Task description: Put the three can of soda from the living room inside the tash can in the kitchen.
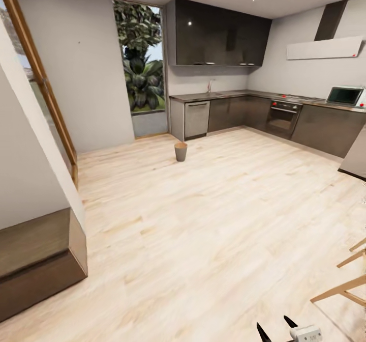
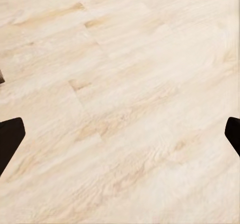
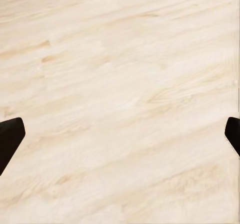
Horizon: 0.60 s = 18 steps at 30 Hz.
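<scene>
One tash can [image 1: 180, 151] upright on pale wood floor [image 1: 203, 220], a little above and left of frame centre, well apart from everything else; grey outside, brown at the rim. Beyond it, the kitchen [image 1: 244, 108] across the upper right: grey cabinet fronts, dark countertop [image 1: 223, 95], faucet [image 1: 208, 85] near the corner, dishwasher [image 1: 196, 119], built-in oven [image 1: 282, 117], microwave [image 1: 345, 96] at far right, glossy upper cabinets [image 1: 218, 34], white hood [image 1: 325, 48]. Tall window [image 1: 140, 59] with leafy plant outside, upper centre-left. White slanted wall with wood rail [image 1: 46, 92] and dark block [image 1: 35, 260] along the left edge. Pale wooden legs [image 1: 345, 286] at lower right.

No readable writing, brand or label anywhere; small red marks on hood and oven too tiny to make out.

Right gripper [image 1: 277, 330] at bottom edge, right of centre: two dark fingertips spread apart, nothing between them. Same in right wrist view [image 3: 120, 134]: fingers at opposite edges, wide apart, bare floor between. Left gripper [image 2: 120, 136] likewise spread wide, holding nothing, over bare floor
</scene>
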Available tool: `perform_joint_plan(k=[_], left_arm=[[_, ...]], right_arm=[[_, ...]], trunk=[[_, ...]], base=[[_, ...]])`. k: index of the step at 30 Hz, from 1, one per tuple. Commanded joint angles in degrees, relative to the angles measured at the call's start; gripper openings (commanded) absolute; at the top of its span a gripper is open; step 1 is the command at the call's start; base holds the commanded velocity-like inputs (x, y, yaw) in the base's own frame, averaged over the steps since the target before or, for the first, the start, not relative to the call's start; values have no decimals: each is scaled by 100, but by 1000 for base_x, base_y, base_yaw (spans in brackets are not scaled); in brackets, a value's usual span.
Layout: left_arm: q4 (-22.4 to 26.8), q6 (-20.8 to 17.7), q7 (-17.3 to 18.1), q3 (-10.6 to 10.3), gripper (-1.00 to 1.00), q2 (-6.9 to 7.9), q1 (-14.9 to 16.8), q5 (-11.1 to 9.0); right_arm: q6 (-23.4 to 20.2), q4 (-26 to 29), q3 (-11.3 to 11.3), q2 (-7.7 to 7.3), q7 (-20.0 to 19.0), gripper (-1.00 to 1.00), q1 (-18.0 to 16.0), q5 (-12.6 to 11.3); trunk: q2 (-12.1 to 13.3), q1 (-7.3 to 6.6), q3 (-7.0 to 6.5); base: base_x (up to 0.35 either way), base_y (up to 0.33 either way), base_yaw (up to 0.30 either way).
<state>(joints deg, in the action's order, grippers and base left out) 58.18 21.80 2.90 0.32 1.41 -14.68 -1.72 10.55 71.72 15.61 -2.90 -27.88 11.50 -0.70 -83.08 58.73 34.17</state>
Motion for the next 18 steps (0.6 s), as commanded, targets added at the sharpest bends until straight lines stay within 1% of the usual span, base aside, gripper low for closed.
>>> perform_joint_plan(k=[1, 11, 14, 18], left_arm=[[0, 0, 0, -1, 100, 0, 0, -1], [0, 0, 0, 2, 100, 0, 0, 0], [0, 1, 0, 2, 100, 0, 0, -3], [0, 0, 0, 0, 100, 0, 0, -3]], right_arm=[[0, 0, 1, 0, 0, 100, 0, 0], [0, 0, 2, 0, 2, 100, 1, 0], [3, 0, 3, 0, 2, 100, 1, 0], [7, 0, 3, 0, 2, 100, 1, 0]], trunk=[[0, 0, 3], [0, 0, 27], [0, 0, 36], [0, 0, 41]], base=[[324, 30, -208], [324, 7, -203], [324, 1, -126], [324, 0, -53]])
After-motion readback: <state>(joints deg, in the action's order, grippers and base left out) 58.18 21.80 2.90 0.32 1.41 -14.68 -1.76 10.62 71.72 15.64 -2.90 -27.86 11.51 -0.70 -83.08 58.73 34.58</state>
